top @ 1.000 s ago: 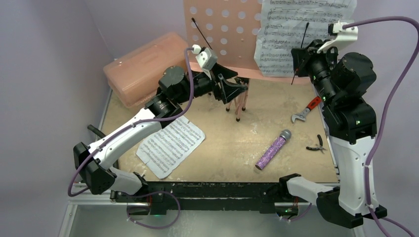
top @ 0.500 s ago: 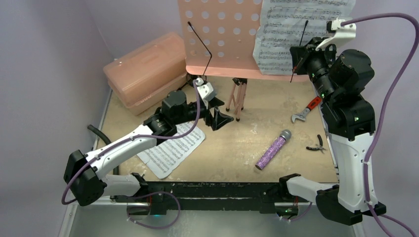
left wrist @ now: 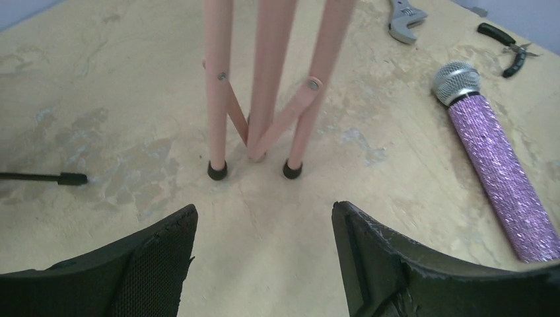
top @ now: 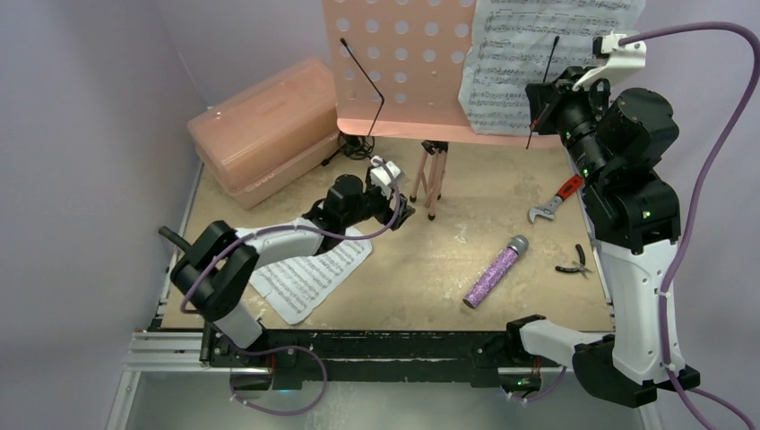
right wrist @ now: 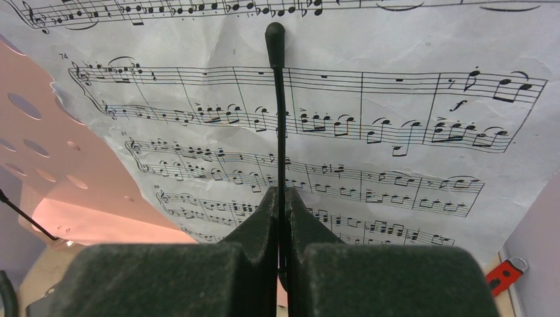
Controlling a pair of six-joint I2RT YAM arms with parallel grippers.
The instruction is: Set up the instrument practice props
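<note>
The left claw (left wrist: 264, 221) is gaping wide and holding nothing, hovering low over the table (left wrist: 99, 86) just in front of the legs of the pink music stand (left wrist: 264, 99) at frame centre. The right claw (right wrist: 282, 198) is pinching shut on the stand's thin black page-holder wire (right wrist: 279, 119), which is lying across a sheet-music page (top: 538, 54) at upper right. A second sheet-music page (top: 309, 264) is lying at lower left, and the glittery purple microphone (top: 495, 271) is lying right of centre.

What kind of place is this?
Probably a robot lab bench, not a music room: left arm and right arm bolted to the table edge, beside a pink music stand and wrench.
</note>
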